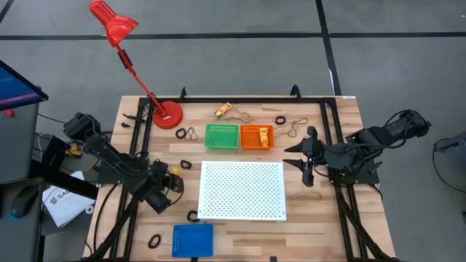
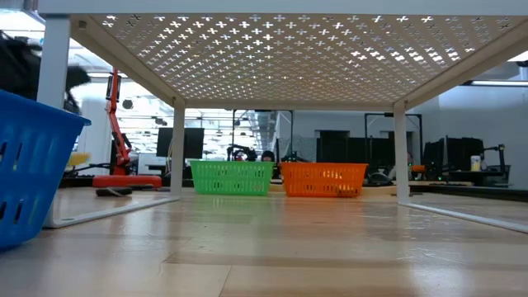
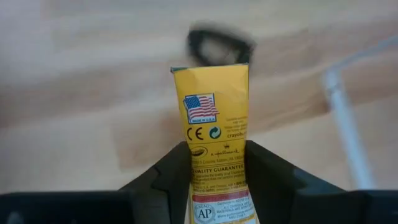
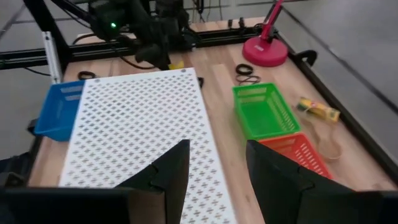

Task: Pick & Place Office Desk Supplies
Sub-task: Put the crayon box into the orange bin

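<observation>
1. Left wrist view showed the left gripper [image 3: 217, 171] clamped on a yellow crayon box [image 3: 214, 124], above bare wood near a black ring [image 3: 217, 46].
2. From the white board [image 1: 242, 191], that gripper sat at nine o'clock.
3. The right gripper [image 1: 307, 153] hung open and empty at three o'clock.
4. The orange tray [image 1: 257, 137] held a yellow item at twelve o'clock.

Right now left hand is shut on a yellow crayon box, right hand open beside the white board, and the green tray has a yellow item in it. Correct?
Not quite. In the high view the yellow item lies in the orange tray; the green tray looks empty. The rest holds: the left hand is shut on the yellow crayon box, and the right hand is open beside the white perforated board.
</observation>
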Available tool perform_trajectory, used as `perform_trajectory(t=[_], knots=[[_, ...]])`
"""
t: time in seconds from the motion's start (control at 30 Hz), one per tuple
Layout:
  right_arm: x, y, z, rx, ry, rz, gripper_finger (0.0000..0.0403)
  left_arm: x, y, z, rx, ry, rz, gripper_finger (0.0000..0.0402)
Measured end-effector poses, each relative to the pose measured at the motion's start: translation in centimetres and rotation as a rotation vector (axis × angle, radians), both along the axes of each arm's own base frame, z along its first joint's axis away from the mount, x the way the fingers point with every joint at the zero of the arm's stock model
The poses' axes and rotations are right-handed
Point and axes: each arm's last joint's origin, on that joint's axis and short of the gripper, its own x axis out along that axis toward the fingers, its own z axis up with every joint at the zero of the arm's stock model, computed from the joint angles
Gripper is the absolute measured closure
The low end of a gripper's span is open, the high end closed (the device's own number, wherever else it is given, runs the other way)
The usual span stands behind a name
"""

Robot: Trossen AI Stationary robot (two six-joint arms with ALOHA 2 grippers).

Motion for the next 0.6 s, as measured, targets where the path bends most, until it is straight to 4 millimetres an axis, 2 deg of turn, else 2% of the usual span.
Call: perform_trajectory(t=[0.2, 0.33, 0.6], knots=[[0.0, -0.1, 0.0, -0.019, -0.001, -0.013, 0.0248, -0.1, 0.7, 2.0, 0.089, -0.176, -0.029, 0.0279], [0.3, 0.1, -0.5, -0.064, 0.010, 0.002, 0.0248, 0.2, 0.8, 3.4, 0.220, -0.346, -0.071, 0.0279], [2.5, 0.2, -2.5, -0.194, 0.047, -0.046, 0.0248, 1.6, 0.2, 7.5, 0.502, -0.579, -0.142, 0.0283]])
